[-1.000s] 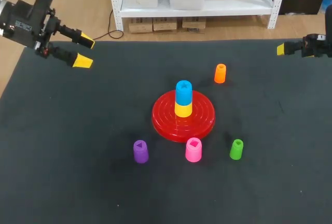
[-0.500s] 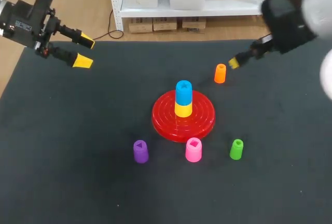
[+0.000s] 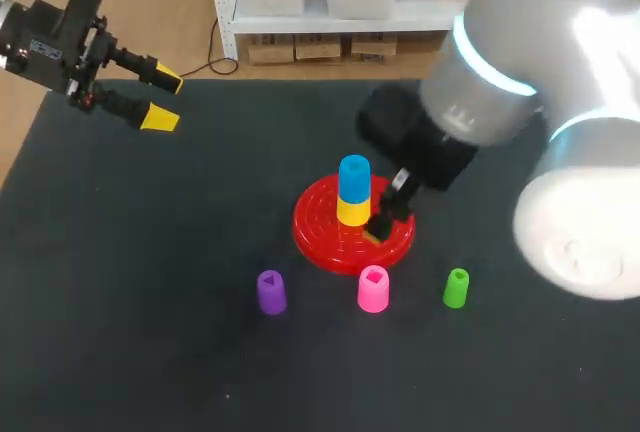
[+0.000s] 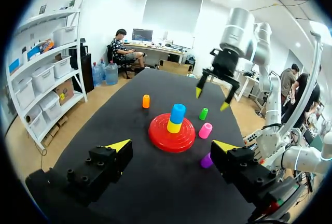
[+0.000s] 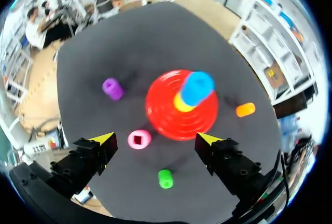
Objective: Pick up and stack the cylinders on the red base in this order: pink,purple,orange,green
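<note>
Right gripper [image 5: 155, 139] hangs spread wide near the head view's center, roughly above the pink cylinder [image 3: 373, 289] standing just below the red base [image 3: 312, 232], likely so you can take it first, while the left gripper [image 3: 163, 99] sits spread at upper left, out of the way.
</note>
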Tool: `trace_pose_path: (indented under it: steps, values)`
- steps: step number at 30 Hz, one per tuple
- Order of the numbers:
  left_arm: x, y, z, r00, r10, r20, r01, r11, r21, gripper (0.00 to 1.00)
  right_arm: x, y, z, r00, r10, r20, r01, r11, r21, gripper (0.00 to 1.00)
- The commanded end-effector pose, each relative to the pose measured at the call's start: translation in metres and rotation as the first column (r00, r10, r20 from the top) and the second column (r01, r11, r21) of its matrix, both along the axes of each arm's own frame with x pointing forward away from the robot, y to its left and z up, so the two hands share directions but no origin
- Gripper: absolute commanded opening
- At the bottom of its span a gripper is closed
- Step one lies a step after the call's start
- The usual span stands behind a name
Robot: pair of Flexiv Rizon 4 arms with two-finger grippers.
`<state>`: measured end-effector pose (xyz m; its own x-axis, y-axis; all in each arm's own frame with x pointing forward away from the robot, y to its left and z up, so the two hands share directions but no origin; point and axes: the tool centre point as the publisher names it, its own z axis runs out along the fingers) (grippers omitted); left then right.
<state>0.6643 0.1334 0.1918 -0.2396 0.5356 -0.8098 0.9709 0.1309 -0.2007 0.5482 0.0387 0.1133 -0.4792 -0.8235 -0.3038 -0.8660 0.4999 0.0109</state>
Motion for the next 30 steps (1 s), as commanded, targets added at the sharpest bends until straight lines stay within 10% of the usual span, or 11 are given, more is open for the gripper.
trace_pose_path:
  steps: [1,30]
  values:
    - [-0.001,0.001,-0.001,1.000,0.001,0.004,-0.001,1.000,-0.003,1.00,-0.016,0.014,-0.003,0.991,0.102,-0.086,-0.114,0.981,-0.156,1.00]
    - [-0.001,0.001,-0.001,1.000,0.001,0.004,-0.001,1.000,-0.003,1.00,-0.041,0.003,-0.066,0.991,0.043,-0.125,-0.071,0.972,-0.222,1.00]
